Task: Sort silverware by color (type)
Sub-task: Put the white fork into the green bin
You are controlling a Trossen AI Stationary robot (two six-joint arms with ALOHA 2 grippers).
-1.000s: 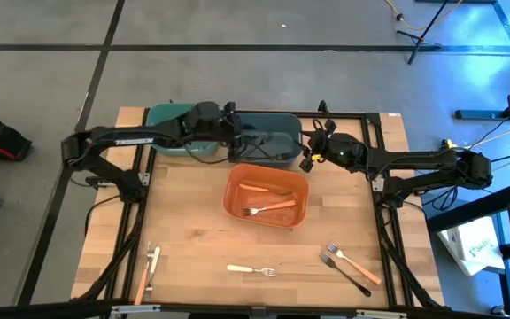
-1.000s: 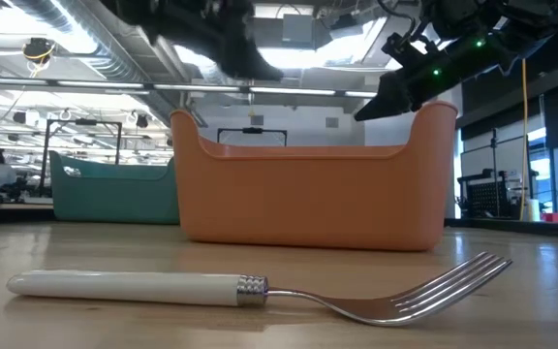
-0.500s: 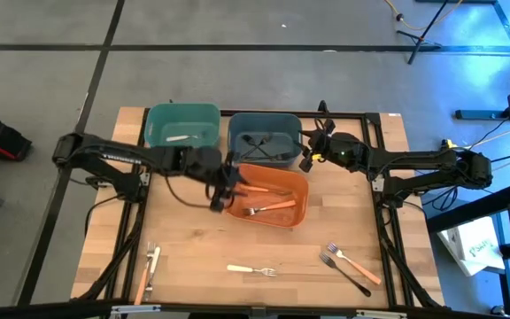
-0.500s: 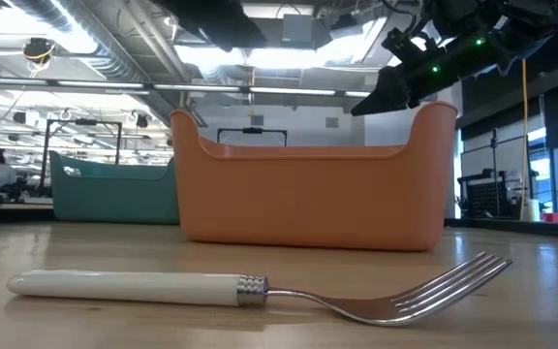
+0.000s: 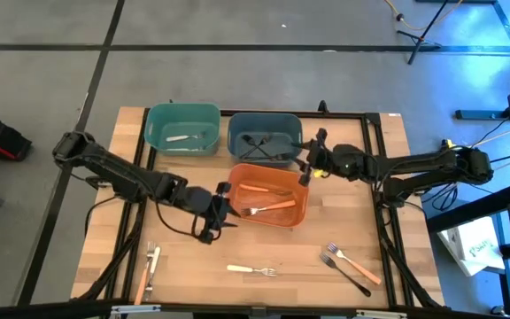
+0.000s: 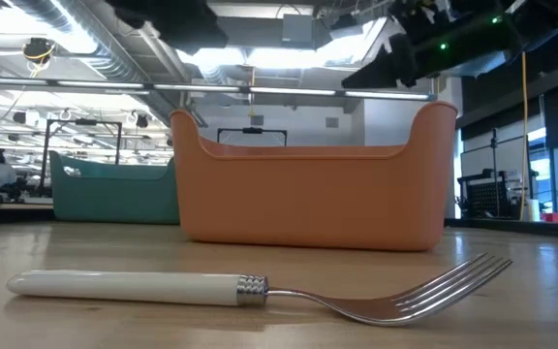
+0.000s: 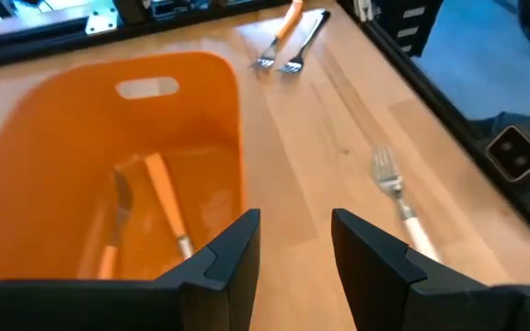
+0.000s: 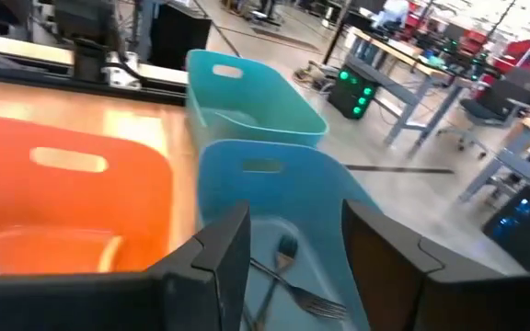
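My left gripper (image 5: 225,218) (image 7: 293,246) hangs open and empty at the near left corner of the orange bin (image 5: 266,195) (image 7: 109,184), which holds two orange-handled utensils (image 7: 159,207). My right gripper (image 5: 305,170) (image 8: 288,253) is open and empty over the near right part of the blue-grey bin (image 5: 262,140) (image 8: 274,202), where black forks (image 8: 288,276) lie. The teal bin (image 5: 182,128) holds a white utensil (image 5: 179,137). A white-handled fork (image 5: 252,268) (image 6: 250,286) (image 7: 398,198) lies flat on the table near the front edge.
An orange-handled fork and a black fork (image 5: 348,264) lie at the near right of the table. Two more utensils (image 5: 147,270) lie at the near left. Bare wooden table (image 5: 193,252) stretches between the bins and the near edge. A black frame (image 5: 381,221) borders the table.
My left gripper has swung from above the teal and blue-grey bins toward the table's near edge and come down, ending beside the orange bin's near left corner, still open. My right gripper has shifted slightly toward the orange bin.
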